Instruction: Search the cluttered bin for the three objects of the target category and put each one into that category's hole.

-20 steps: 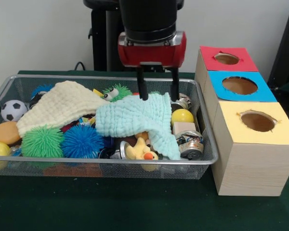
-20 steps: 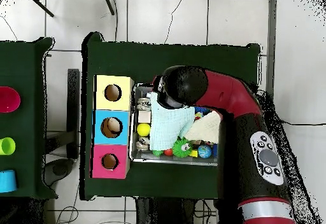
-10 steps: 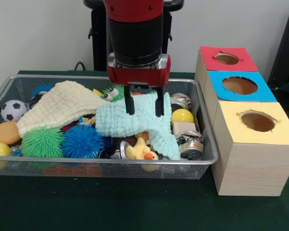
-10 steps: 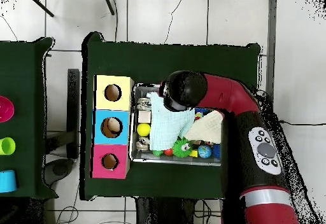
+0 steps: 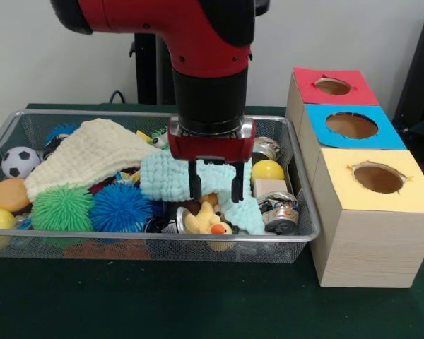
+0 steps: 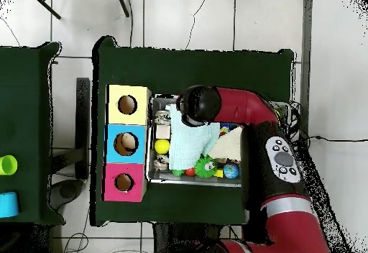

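Observation:
My gripper (image 5: 215,189) hangs open over the near middle of the wire bin (image 5: 56,244), its fingers straddling the near edge of a light blue cloth (image 5: 177,173), right above a yellow rubber duck (image 5: 206,220). Nothing is held between the fingers. The cloth drapes over several toys. A cream cloth (image 5: 88,152) covers the left part. Three boxes stand to the right, each with a hole: red (image 5: 333,86), blue (image 5: 351,125), yellow (image 5: 378,178). In the overhead view the arm's head (image 6: 198,105) covers the gripper above the blue cloth (image 6: 192,139).
In the bin lie a green spiky ball (image 5: 62,207), a blue spiky ball (image 5: 120,207), a soccer ball (image 5: 19,162), an orange ball (image 5: 8,194), a yellow ball (image 5: 268,170), a wooden block (image 5: 270,188) and metal cans (image 5: 281,212). A googly-eyed green toy (image 5: 162,138) sits behind.
The gripper has moved mostly straight down, now over the blue cloth's front edge above the duck. The fingers stay open.

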Robot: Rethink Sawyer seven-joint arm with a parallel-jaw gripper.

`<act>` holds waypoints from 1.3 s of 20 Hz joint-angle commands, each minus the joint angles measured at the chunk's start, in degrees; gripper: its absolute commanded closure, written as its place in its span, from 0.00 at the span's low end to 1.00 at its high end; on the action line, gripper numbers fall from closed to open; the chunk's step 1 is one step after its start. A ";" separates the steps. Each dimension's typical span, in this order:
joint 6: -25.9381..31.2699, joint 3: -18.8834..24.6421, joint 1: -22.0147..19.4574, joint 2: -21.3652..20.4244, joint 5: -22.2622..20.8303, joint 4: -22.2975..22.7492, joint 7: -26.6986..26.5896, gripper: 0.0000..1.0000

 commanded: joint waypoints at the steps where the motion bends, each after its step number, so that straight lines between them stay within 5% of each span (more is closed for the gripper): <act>1: -2.71 4.91 0.96 4.65 -4.56 -3.76 -6.65 0.00; 14: 1.42 5.37 1.91 4.60 -4.68 -6.11 -6.38 0.00; 26: 1.39 6.60 -2.36 2.68 -6.18 -2.97 -10.94 0.00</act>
